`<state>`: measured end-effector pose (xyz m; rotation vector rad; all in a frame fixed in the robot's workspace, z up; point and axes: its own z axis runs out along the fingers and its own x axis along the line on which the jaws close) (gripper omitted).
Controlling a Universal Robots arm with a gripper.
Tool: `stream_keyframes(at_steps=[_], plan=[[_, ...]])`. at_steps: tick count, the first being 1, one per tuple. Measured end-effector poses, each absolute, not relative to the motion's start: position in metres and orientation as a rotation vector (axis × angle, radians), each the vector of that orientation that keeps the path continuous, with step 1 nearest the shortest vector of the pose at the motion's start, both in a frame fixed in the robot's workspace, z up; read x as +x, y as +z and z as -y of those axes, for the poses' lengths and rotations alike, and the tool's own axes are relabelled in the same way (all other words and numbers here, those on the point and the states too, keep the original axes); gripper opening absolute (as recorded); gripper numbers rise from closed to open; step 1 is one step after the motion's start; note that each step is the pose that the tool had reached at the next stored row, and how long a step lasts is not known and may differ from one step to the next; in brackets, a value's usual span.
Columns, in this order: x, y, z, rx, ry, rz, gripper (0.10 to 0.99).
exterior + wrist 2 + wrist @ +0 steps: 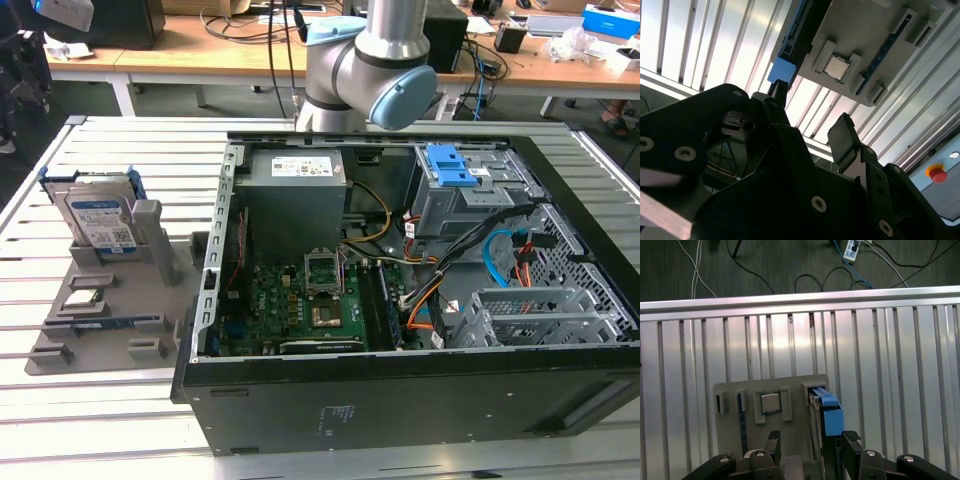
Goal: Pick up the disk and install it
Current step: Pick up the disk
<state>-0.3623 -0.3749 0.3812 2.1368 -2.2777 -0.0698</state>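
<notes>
Disk (100,215) upright in grey holder (130,292) on bench (120,150), at exterior view's left of PC case (400,410), fingers (774,439) spread, empty, gripper (812,436) apart from disk, chip (771,402) beside disk.

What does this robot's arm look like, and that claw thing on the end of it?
The arm is a round silver-grey tube with pale blue caps on its thick joints. The claw is matte black, with two flat-tipped fingers on chunky linked bars that are dotted with silver screw heads.
</notes>
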Motion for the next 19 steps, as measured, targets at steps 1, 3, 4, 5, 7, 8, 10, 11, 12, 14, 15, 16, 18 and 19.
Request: stream_keyframes(at_steps=[1, 3, 4, 5, 7, 8, 10, 11, 12, 14, 15, 16, 18, 19], plan=[[-0.362, 0.381, 0.375, 2.137, -0.070, 2.278, 0.600], [-0.361, 0.380, 0.375, 2.137, -0.069, 2.278, 0.600], [-0.361, 0.379, 0.375, 2.136, -0.069, 2.277, 0.600], [-0.361, 0.378, 0.375, 2.136, -0.068, 2.277, 0.600], [-0.361, 0.376, 0.375, 2.136, -0.067, 2.277, 0.600], [-0.361, 0.375, 0.375, 2.135, -0.067, 2.276, 0.600], [-0.360, 0.373, 0.375, 2.135, -0.065, 2.276, 0.600], [-0.360, 0.372, 0.375, 2.135, -0.065, 2.276, 0.600], [-0.360, 0.370, 0.375, 2.134, -0.063, 2.275, 0.600], [-0.359, 0.367, 0.375, 2.133, -0.060, 2.274, 0.600], [-0.359, 0.365, 0.375, 2.132, -0.058, 2.273, 0.600], [-0.359, 0.364, 0.375, 2.131, -0.056, 2.272, 0.600], [-0.359, 0.362, 0.375, 2.130, -0.054, 2.271, 0.600], [-0.357, 0.360, 0.373, 2.130, -0.050, 2.268, 0.600]])
